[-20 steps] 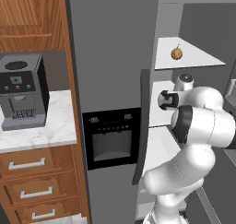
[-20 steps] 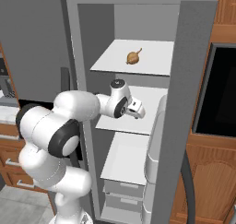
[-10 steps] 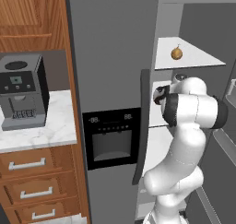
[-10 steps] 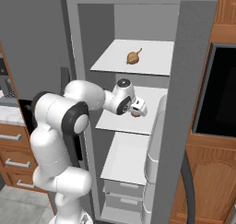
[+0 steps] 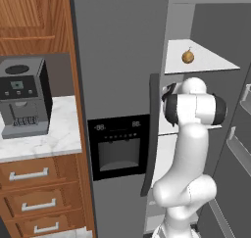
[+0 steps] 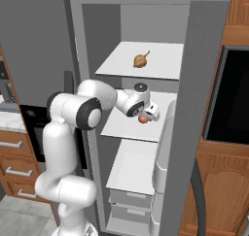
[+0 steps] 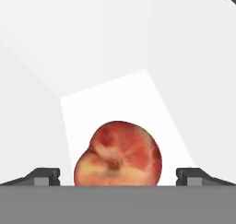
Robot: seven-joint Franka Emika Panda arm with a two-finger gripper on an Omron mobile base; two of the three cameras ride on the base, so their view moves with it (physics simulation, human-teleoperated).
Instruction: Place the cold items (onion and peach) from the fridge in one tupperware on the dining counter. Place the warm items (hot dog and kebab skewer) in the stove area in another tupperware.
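Inside the open fridge, the claw (image 7: pixel 118 179) stands wide open, its two fingertips (image 7: pixel 44 176) flanking the peach (image 7: pixel 119 155) without touching it; nothing is gripped. The peach sits on the middle shelf (image 6: pixel 129 128), just below the wrist in the right base view. Round, light and probably soft-skinned, it looks likely to bruise or roll, so a gentle squeeze across its widest part seems wise. Farther up, the onion (image 6: pixel 140 60) waits on the top shelf (image 6: pixel 160 65).

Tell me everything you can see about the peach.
The peach is round, red with yellow-orange patches, its stem dimple facing the hand camera. It rests on the white middle fridge shelf, below the onion's shelf. It lies between the open gripper fingertips; a gap shows on each side, so nothing grips it yet.
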